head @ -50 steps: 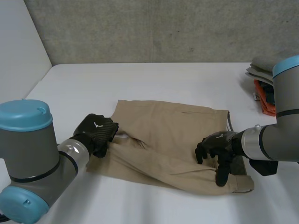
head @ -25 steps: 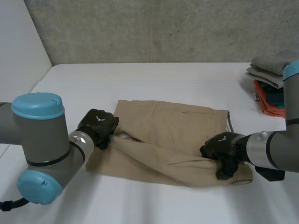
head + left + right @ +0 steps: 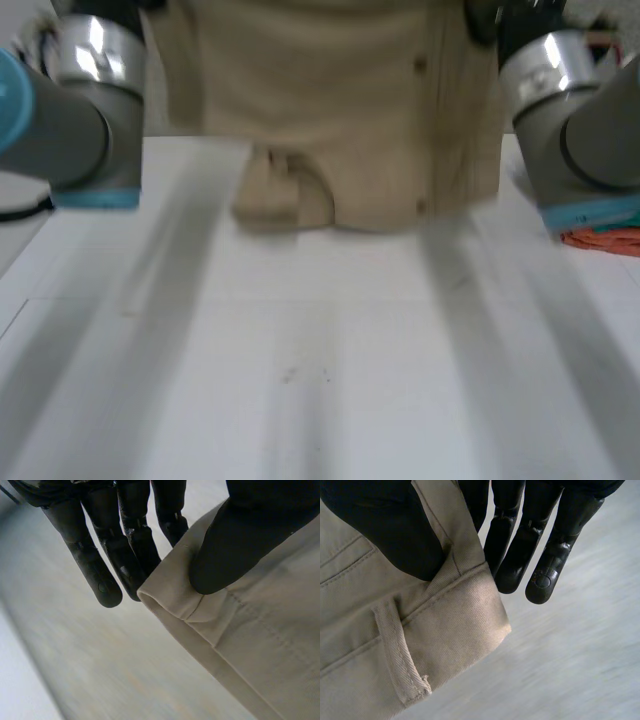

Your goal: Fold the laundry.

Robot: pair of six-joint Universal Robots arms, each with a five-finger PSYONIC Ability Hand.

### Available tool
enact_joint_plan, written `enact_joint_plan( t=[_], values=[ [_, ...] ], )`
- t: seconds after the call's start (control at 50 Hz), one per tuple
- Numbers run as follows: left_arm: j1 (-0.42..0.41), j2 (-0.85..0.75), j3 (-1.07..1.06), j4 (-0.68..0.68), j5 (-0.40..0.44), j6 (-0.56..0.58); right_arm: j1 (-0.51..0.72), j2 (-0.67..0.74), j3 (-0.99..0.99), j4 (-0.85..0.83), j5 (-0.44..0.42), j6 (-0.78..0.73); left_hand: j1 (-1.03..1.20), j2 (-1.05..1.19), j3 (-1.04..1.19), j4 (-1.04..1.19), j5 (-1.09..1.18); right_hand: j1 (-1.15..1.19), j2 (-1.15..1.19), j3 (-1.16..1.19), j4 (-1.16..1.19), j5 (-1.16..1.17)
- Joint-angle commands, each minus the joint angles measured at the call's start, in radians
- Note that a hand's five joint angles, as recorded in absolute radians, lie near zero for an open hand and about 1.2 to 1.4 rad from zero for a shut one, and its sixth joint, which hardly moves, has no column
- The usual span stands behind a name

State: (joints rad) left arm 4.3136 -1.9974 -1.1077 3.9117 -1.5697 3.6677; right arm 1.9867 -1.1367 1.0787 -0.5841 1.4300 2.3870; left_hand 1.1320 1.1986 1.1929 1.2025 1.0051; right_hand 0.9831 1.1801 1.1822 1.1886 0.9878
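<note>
- Lifted clear of the table, the beige trousers that lay flat a second ago now hang in the air. They are stretched wide between the arms, and their lower edge dangles above the white surface.
- Both arms have swung up with them. My left arm is at one side of the cloth and my right arm at the other.
- I read this as the lift-and-spread step. The garment is being opened out so it can be laid back down square, and I judge that no fold has been made yet.
- My left hand holds one top corner: the thumb presses the turned-over edge of the cloth against the fingers behind it.
- My right hand holds the opposite corner, at the waistband. The thumb pinches the band against the fingers, whose tips reach out past the fabric edge.
- A belt loop sits just beside that thumb, so this end is the waist.
- An orange cloth lies on the table near my right arm, apart from the trousers.
- Each pinch is close to the cloth edge, so a slip on either side would drop that half.
</note>
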Motion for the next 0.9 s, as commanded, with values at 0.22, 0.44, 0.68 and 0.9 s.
enact_joint_plan(
  t=[0.22,0.44,0.68,0.9],
  values=[
    [0.003,0.043,-0.295,0.087,0.000,-0.003,0.001,0.067,0.102,0.009,-0.011,0.086,0.264,0.198,0.203,0.194,0.217,0.413,0.216,0.214,0.208,0.234],
    [-0.018,-0.030,-0.586,-0.061,0.002,0.011,0.004,0.218,0.259,0.226,-0.008,0.066,0.264,0.198,0.203,0.194,0.217,0.413,0.216,0.214,0.208,0.234],
    [-0.046,0.195,-0.765,-0.584,0.000,0.009,-0.009,0.009,0.394,0.719,0.000,0.049,0.264,0.198,0.203,0.194,0.217,0.413,0.216,0.214,0.208,0.234],
    [-0.074,0.498,-0.877,-1.159,0.010,0.069,-0.025,-0.242,0.610,1.130,-0.003,-0.173,0.264,0.198,0.203,0.194,0.217,0.413,0.216,0.214,0.208,0.234]
  ],
)
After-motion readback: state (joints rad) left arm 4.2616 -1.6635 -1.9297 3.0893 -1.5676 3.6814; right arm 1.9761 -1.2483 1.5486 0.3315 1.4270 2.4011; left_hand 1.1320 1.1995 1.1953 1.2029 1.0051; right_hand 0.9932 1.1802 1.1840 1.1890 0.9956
